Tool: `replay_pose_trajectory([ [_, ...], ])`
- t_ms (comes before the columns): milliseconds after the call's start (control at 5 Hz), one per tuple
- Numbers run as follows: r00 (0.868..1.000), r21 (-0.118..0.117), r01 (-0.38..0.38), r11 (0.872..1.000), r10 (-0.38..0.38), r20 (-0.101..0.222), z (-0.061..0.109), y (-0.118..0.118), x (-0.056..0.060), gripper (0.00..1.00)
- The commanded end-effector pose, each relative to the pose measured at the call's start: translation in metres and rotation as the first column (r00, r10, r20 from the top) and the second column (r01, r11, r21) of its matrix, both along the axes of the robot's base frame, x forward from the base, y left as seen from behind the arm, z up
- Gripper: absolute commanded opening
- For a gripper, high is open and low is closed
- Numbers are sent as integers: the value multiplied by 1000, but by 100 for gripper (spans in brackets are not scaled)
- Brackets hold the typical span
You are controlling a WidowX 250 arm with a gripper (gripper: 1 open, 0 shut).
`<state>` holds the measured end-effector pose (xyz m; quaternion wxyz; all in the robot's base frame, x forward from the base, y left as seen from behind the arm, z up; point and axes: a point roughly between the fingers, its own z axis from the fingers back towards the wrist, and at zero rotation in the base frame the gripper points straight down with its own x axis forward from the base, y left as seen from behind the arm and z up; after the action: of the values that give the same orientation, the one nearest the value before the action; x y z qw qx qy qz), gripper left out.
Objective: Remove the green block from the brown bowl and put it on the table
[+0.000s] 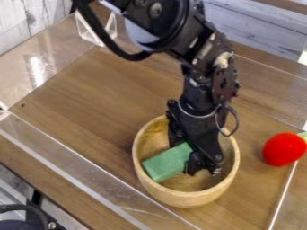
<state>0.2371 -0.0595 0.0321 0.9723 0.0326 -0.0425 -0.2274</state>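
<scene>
The green block (166,163) lies tilted inside the brown bowl (180,199), which stands on the table (96,99) at the front right. My gripper (199,162) points straight down into the bowl, its dark fingers low at the block's right end and touching or straddling it. The black fingers hide that end of the block, so the gap between them and any hold on the block cannot be made out.
A red round fruit (285,148) lies just right of the bowl near the table's right edge. Clear acrylic walls (48,171) run along the table's edges, and a clear stand (93,34) sits at the back left.
</scene>
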Motion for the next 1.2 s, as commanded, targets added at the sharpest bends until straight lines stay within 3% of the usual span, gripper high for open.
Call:
replay_pose_trajectory([
  [0, 996, -7, -71, 997, 71, 49, 9, 3, 10, 0],
  [200, 989, -2, -142, 990, 141, 48, 3, 9, 12, 0],
  [600, 984, 3, -173, 985, 172, 42, 3, 9, 9, 0],
  [1000, 996, 6, -82, 997, 82, 36, 10, 3, 3, 0],
])
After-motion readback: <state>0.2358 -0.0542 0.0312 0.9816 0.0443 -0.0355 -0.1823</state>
